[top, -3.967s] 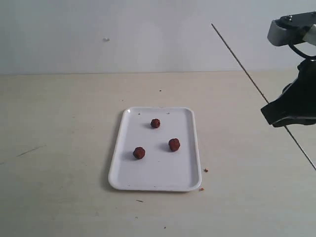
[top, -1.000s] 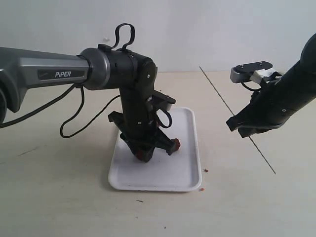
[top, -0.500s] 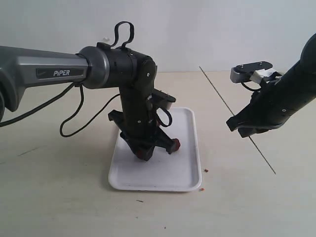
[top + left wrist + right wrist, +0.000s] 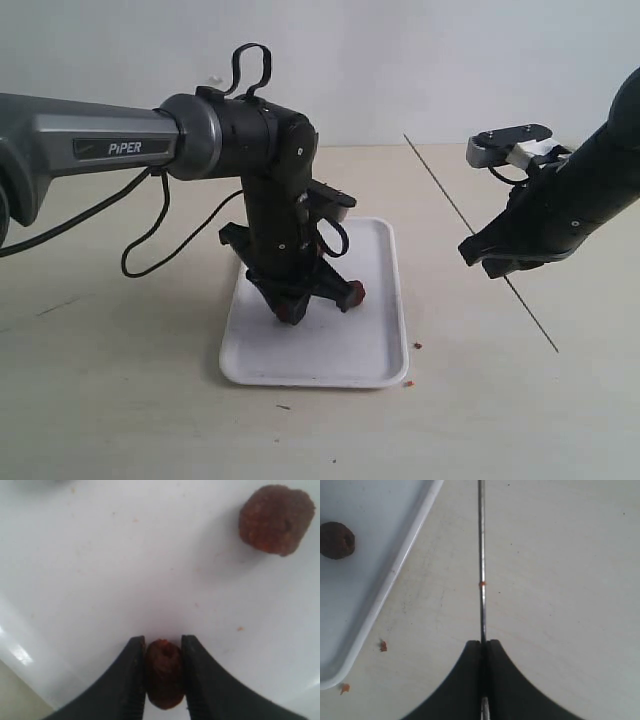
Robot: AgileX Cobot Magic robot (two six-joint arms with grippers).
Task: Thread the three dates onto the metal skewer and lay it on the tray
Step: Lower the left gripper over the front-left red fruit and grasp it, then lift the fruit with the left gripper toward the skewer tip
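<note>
White and low-rimmed, the tray (image 4: 385, 350) lies flat in the middle of the pale desk (image 4: 120, 400). The left gripper (image 4: 162, 641) points down into the tray. Its two black fingers (image 4: 127, 680) press against either side of the held date (image 4: 163, 677), a wrinkled dark reddish-brown lump sitting low over the tray floor near one rim. A second date (image 4: 275, 519) lies loose on the tray, apart from the fingers. In the exterior view this second date shows just beside the left gripper, on the right, and the arm's body hides much of the tray behind it.

The right gripper (image 4: 483, 647) hangs above the desk to the right of the tray and well apart from it, its jaws pressed together on the metal skewer (image 4: 481, 555). The thin grey rod sticks out from both sides of that grip. It slants across the bare desk, and its forward part runs alongside the tray's long rim without touching it. Tiny brown crumbs (image 4: 382, 645) dot the desk just outside that rim.
</note>
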